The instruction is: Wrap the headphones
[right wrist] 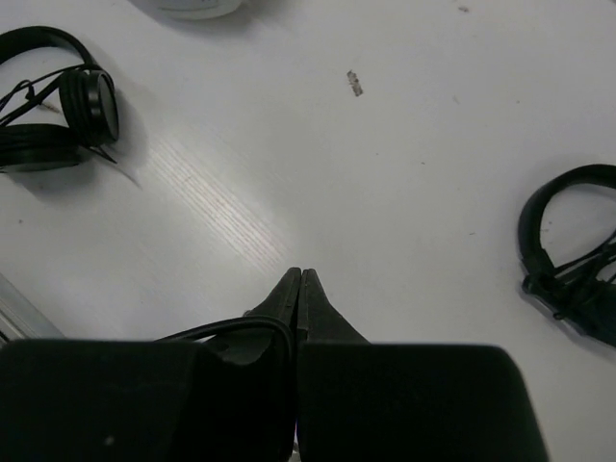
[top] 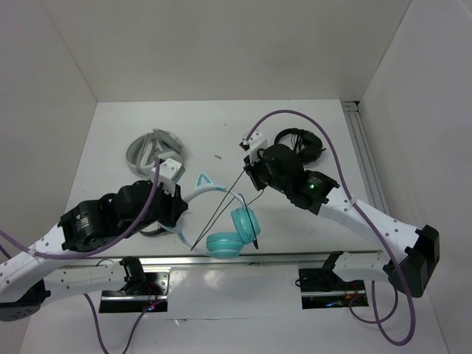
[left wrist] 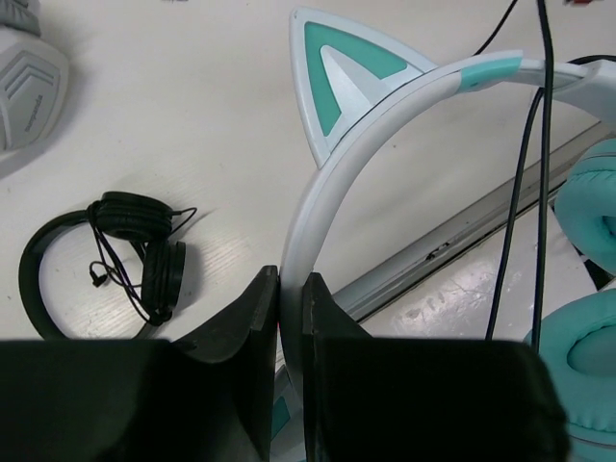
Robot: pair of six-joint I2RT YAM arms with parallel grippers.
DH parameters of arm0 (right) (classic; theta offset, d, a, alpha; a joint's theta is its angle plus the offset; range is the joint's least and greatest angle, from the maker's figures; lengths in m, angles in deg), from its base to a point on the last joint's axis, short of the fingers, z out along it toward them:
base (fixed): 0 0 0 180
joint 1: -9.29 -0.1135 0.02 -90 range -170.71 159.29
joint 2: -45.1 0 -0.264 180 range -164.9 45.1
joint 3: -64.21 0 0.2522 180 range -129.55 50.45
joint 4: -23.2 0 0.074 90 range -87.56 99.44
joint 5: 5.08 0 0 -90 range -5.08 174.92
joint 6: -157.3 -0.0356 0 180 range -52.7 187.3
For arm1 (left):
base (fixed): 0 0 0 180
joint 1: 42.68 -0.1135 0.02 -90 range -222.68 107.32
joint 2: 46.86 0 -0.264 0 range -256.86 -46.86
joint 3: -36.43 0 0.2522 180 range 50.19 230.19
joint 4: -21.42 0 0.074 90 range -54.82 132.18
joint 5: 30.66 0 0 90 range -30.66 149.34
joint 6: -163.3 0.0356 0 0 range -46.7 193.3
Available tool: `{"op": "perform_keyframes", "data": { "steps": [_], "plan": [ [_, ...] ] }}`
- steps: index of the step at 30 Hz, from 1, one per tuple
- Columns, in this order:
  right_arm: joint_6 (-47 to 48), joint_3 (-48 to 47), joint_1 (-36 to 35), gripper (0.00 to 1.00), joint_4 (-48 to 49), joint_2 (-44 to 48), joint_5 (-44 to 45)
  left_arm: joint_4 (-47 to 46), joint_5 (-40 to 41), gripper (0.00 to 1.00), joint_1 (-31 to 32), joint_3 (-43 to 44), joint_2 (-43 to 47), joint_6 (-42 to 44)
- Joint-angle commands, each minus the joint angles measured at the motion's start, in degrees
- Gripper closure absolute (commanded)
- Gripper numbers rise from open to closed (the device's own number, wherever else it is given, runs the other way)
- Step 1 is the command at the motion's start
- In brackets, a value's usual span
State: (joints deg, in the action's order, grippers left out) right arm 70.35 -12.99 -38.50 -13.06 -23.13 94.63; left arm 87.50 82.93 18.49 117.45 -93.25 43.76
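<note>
The teal headphones [top: 234,230] hang in the air near the table's front edge, earcups low, white headband with cat ears [top: 204,182] rising to the left. My left gripper [top: 179,209] is shut on the headband [left wrist: 310,207], seen between its fingers in the left wrist view. The thin black cable [top: 225,203] runs taut from the earcups up to my right gripper [top: 249,171], which is shut on it. In the right wrist view the cable [right wrist: 241,325] loops out from between the closed fingers [right wrist: 289,294]. In the left wrist view two cable strands [left wrist: 527,173] pass over the headband.
Grey-white folded headphones [top: 153,152] lie at the back left. Small black headphones [top: 301,144] lie behind my right arm; they also show in the right wrist view [right wrist: 570,252]. Another black pair [left wrist: 106,255] lies left of my left gripper. A metal rail [top: 365,158] edges the right side.
</note>
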Motion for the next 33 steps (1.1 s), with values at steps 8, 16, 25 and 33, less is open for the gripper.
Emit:
{"op": "perform_keyframes", "data": {
  "steps": [8, 16, 25, 33],
  "plan": [
    [-4.1, 12.19, 2.61, 0.69, 21.26, 1.88, -15.24, -6.08, -2.68, 1.0, 0.53, 9.64, 0.78, -0.26],
    [-8.93, 22.3, 3.84, 0.61, 39.27, -3.84, -25.88, -7.31, -1.53, 1.0, 0.53, 13.24, -0.98, -6.66],
    [-10.78, 26.42, 3.84, 0.61, 47.98, -12.01, -28.35, -7.93, -2.85, 1.0, 0.53, 13.77, -0.89, -8.52],
    [-13.77, 28.72, 3.84, 0.61, 55.54, -20.27, -29.49, -7.93, -1.53, 1.0, 0.53, 14.39, -1.42, -9.57]
  ]
}}
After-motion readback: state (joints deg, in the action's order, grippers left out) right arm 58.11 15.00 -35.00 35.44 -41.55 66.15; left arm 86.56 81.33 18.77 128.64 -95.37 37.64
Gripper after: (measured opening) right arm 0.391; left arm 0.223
